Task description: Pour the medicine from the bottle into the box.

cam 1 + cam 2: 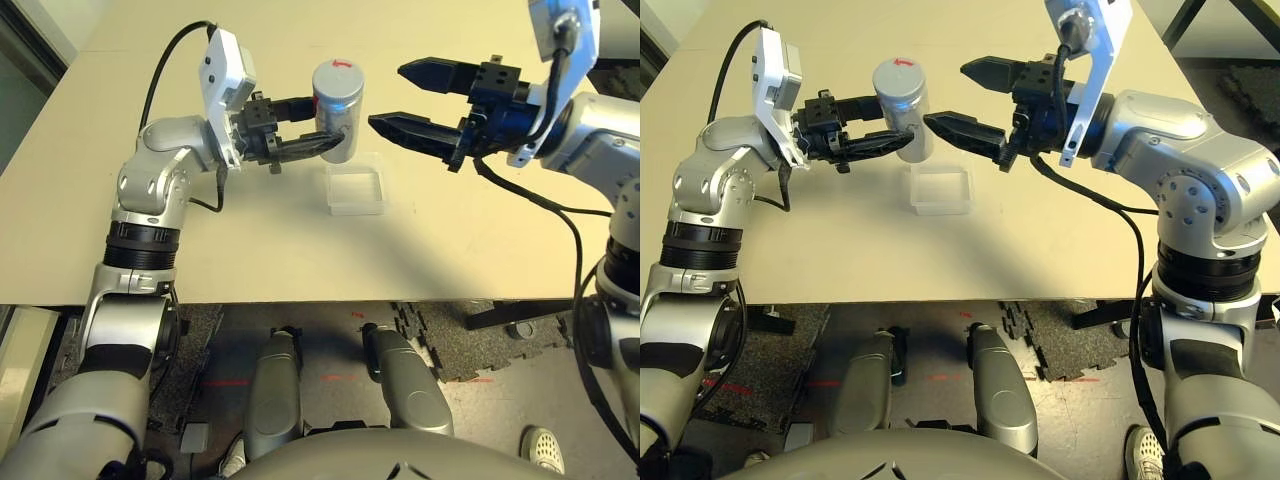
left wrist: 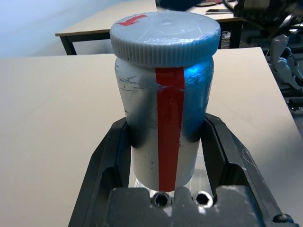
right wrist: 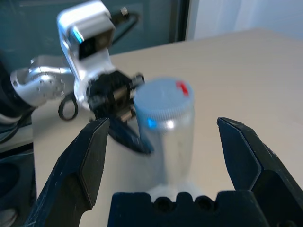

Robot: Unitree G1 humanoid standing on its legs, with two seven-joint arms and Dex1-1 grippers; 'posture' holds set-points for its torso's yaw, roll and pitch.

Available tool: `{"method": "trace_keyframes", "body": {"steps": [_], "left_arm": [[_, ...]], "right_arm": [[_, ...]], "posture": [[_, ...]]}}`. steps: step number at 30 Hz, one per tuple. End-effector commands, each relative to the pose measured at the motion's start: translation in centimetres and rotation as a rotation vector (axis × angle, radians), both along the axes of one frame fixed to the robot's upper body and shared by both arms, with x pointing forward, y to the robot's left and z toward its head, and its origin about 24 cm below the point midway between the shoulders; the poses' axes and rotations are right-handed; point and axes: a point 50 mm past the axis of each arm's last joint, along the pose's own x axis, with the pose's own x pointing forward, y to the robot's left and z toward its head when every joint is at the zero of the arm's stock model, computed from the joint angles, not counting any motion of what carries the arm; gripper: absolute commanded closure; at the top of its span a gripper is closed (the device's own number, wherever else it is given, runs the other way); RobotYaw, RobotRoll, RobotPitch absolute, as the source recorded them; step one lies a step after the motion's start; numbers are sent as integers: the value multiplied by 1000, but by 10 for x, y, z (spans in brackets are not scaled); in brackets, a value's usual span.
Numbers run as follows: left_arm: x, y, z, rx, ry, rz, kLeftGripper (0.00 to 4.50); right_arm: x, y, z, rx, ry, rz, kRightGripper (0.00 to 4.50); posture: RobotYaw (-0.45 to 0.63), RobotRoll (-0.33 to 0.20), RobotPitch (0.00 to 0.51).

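The bottle (image 1: 337, 110) is a small silvery-white cylinder with a red stripe down its side and a ribbed grey cap (image 2: 165, 35) bearing a red arrow mark; it stands upright, cap on, held above the table (image 1: 200, 240) by the left gripper (image 1: 322, 133), whose two black fingers (image 2: 106, 161) are closed on the lower half of its body from either side; the left wrist view shows the stripe facing that camera and scuff marks on the pale wall of the bottle. The right gripper (image 1: 400, 98) hovers just beside the bottle on the opposite side, its jaws spread wide and holding nothing, apart from the cap and body. The table is a plain light beige surface; beyond its near edge the floor is dark, with interlocking black mats (image 1: 440, 345) and a few red marks; further beige tables (image 2: 109, 23) on dark legs stand behind. The box (image 1: 355, 188) is a shallow clear plastic tray with rounded corners, resting flat on the table just below and slightly toward the robot from the raised bottle; its interior looks clear, and whether any medicine lies inside the box or the closed bottle cannot be told.
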Motion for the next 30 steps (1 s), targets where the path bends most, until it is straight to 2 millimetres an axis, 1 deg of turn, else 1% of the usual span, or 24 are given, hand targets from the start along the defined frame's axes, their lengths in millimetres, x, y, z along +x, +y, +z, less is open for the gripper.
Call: {"method": "trace_keyframes", "body": {"steps": [1,4,10,17,23,27,30], "left_arm": [[-1,-5,1,15,-14,-22,2192],[-2,-7,-1,12,-11,-28,2192],[-4,-8,-2,7,-8,-28,2192],[-6,-8,-1,2,-9,-25,2192],[-6,-7,-1,2,-8,-20,2192],[-6,-6,-1,1,-9,-15,2192],[-5,-4,-2,1,-7,-7,2192]], "right_arm": [[8,9,2,-5,-27,-21,0],[16,16,4,-11,-57,-28,0],[20,28,5,-12,-68,9,0],[24,30,2,-17,-63,2,0],[28,17,-2,-16,-51,-57,0],[28,3,-3,-11,-40,-105,0],[26,-12,-3,-8,-31,-150,0]], "posture": [[-46,0,201],[-43,0,201],[-25,0,205],[-15,0,209],[-19,0,210],[-20,0,210],[-24,0,210]]}}
